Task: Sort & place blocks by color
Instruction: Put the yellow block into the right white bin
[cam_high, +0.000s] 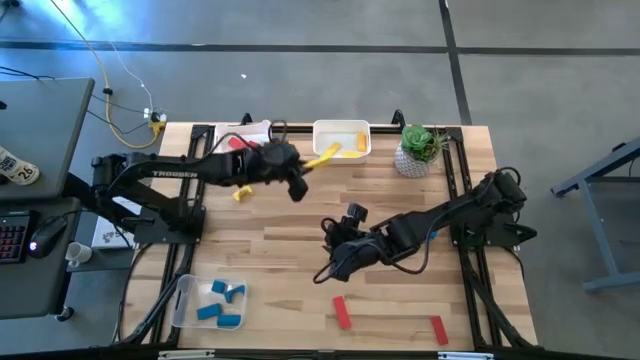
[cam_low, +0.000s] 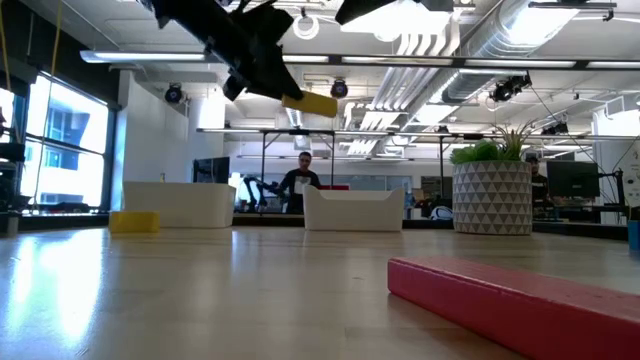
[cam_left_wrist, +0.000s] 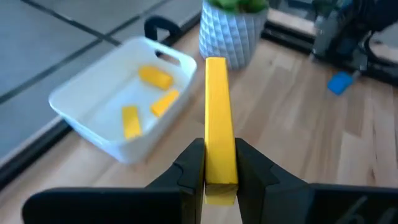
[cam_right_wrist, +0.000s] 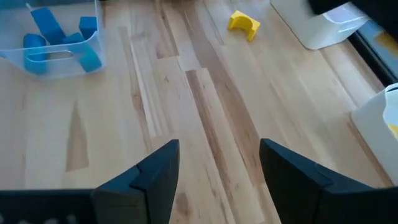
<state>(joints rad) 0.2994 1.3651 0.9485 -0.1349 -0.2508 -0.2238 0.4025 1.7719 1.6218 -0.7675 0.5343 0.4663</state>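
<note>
In the high view, the tabletop (cam_high: 300, 255) fills the middle of the frame. Along its upper edge stand a bin (cam_high: 342, 139) at centre with blocks inside, another bin (cam_high: 240, 135) to its left, and a potted plant (cam_high: 418, 150) to its right. The left hand (cam_high: 300, 178) hangs lower left of the centre bin, a long block (cam_high: 322, 157) clamped in it. An arch block (cam_high: 241, 193) lies left of that hand. The right hand (cam_high: 330, 262), fingers apart, sits mid-frame. At lower left a tray (cam_high: 205, 302) holds blocks; two bars (cam_high: 342, 311) (cam_high: 438, 328) lie at lower right.
</note>
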